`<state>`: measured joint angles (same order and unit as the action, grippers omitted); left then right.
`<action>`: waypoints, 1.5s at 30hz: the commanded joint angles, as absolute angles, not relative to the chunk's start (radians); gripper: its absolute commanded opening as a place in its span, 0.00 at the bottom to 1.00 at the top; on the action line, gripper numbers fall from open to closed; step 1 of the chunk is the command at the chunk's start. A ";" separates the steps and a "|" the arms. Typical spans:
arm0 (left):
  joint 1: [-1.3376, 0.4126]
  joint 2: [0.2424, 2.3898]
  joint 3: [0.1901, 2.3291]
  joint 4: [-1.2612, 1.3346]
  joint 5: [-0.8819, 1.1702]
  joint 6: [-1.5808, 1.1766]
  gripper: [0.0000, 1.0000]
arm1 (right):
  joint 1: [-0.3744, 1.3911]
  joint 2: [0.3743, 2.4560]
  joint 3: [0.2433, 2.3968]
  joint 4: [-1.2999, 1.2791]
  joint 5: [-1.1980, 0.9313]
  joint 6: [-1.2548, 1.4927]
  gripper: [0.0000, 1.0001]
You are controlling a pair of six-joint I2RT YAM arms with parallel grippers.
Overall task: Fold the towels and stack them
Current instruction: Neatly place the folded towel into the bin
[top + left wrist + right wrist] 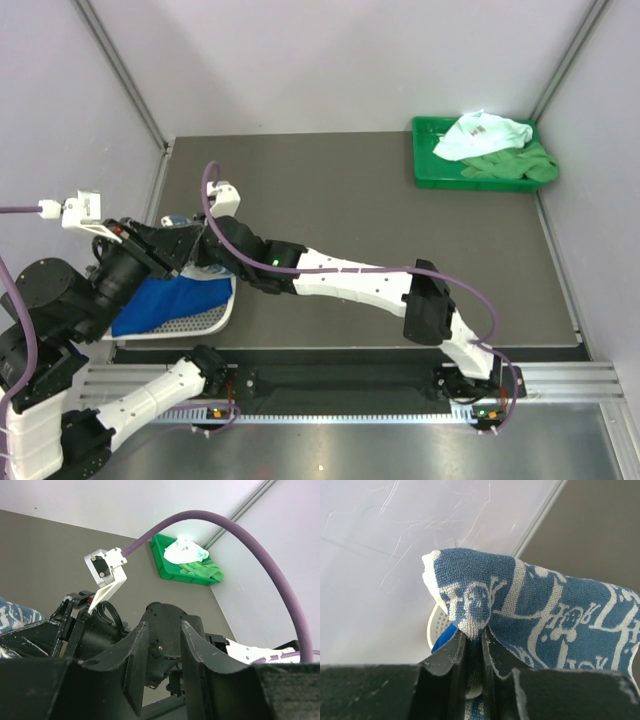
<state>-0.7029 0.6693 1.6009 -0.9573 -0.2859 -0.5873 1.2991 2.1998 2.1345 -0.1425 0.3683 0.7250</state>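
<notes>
My right gripper (474, 640) is shut on a fold of the white-and-navy print towel (545, 615) and holds it over the white mesh basket (436, 625), where a royal blue towel (445, 637) lies. In the top view the right arm reaches far left, with its gripper (213, 252) over the basket (200, 322) and the blue towel (160, 305). My left gripper (162, 630) (165, 245) is open and empty, right beside the right wrist. A mint towel (482, 135) and a green towel (515, 165) lie in the green tray (425, 160).
The green tray also shows in the left wrist view (167, 567), at the table's far right corner. White walls close in on the left, back and right. A purple cable (240, 535) arcs over the right arm. The dark table mat (380, 210) lies between basket and tray.
</notes>
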 commanded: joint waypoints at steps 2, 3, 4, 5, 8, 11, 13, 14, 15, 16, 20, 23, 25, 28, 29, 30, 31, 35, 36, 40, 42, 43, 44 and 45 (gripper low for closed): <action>-0.707 0.657 1.624 -0.960 -0.287 -0.569 0.37 | 1.330 2.117 2.178 -0.107 0.449 0.686 0.00; -0.707 0.658 1.626 -0.960 -0.287 -0.569 0.37 | 1.335 2.120 2.181 -0.109 0.451 0.683 0.00; -0.707 0.657 1.626 -0.960 -0.287 -0.568 0.37 | 1.338 2.118 2.186 -0.112 0.451 0.681 0.00; -0.707 0.655 1.628 -0.959 -0.287 -0.569 0.37 | 1.341 2.118 2.189 -0.112 0.453 0.680 0.00; -0.707 0.655 1.626 -0.959 -0.285 -0.568 0.37 | 1.344 2.121 2.203 -0.118 0.454 0.675 0.00; -0.707 0.653 1.626 -0.956 -0.287 -0.568 0.37 | 1.347 2.121 2.209 -0.109 0.445 0.667 0.00; -0.707 0.652 1.626 -0.953 -0.287 -0.569 0.37 | 1.347 2.128 2.217 -0.107 0.440 0.663 0.00; -0.707 0.652 1.628 -0.953 -0.287 -0.568 0.37 | 1.347 2.126 2.220 -0.106 0.434 0.663 0.00; -0.707 0.652 1.628 -0.951 -0.287 -0.569 0.37 | 1.347 2.128 2.221 -0.103 0.433 0.661 0.00; -0.707 0.653 1.628 -0.951 -0.287 -0.568 0.37 | 1.351 2.128 2.226 -0.103 0.430 0.658 0.00; -0.707 0.652 1.631 -0.950 -0.288 -0.566 0.37 | 1.356 2.128 2.229 -0.092 0.411 0.653 0.00; -0.707 0.650 1.629 -0.943 -0.287 -0.565 0.37 | 1.356 2.143 2.238 -0.086 0.396 0.663 0.00; -0.707 0.652 1.628 -0.942 -0.287 -0.565 0.37 | 1.356 2.155 2.238 -0.080 0.381 0.676 0.00; -0.707 0.650 1.628 -0.942 -0.290 -0.566 0.37 | 1.362 2.174 2.255 -0.086 0.380 0.683 0.00; -0.707 0.650 1.629 -0.942 -0.290 -0.565 0.37 | 1.362 2.183 2.260 -0.086 0.380 0.684 0.00; -0.707 0.650 1.629 -0.940 -0.291 -0.565 0.37 | 1.362 2.189 2.264 -0.089 0.379 0.687 0.00; -0.707 0.652 1.628 -0.942 -0.291 -0.565 0.37 | 1.362 2.192 2.266 -0.089 0.374 0.687 0.00; -0.707 0.652 1.623 -0.942 -0.291 -0.563 0.37 | 1.361 2.215 2.272 -0.083 0.361 0.695 0.00; -0.707 0.650 1.620 -0.940 -0.290 -0.564 0.37 | 1.362 2.227 2.275 -0.081 0.356 0.696 0.00; -0.707 0.652 1.614 -0.936 -0.288 -0.566 0.37 | 1.351 2.255 2.273 -0.055 0.315 0.706 0.00; -0.707 0.650 1.608 -0.933 -0.291 -0.566 0.37 | 1.345 2.269 2.254 -0.022 0.281 0.715 0.01; -0.707 0.650 1.606 -0.931 -0.294 -0.565 0.37 | 1.345 2.273 2.249 -0.011 0.261 0.718 0.01; -0.707 0.649 1.602 -0.931 -0.295 -0.565 0.37 | 1.342 2.287 2.249 -0.008 0.250 0.719 0.01; -0.707 0.650 1.600 -0.930 -0.295 -0.561 0.37 | 1.339 2.296 2.250 -0.008 0.238 0.724 0.01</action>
<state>-0.7029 0.6624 1.6024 -0.9585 -0.2867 -0.5766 1.3392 2.2677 2.2265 -0.0856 0.3023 0.7040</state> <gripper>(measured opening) 0.371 0.120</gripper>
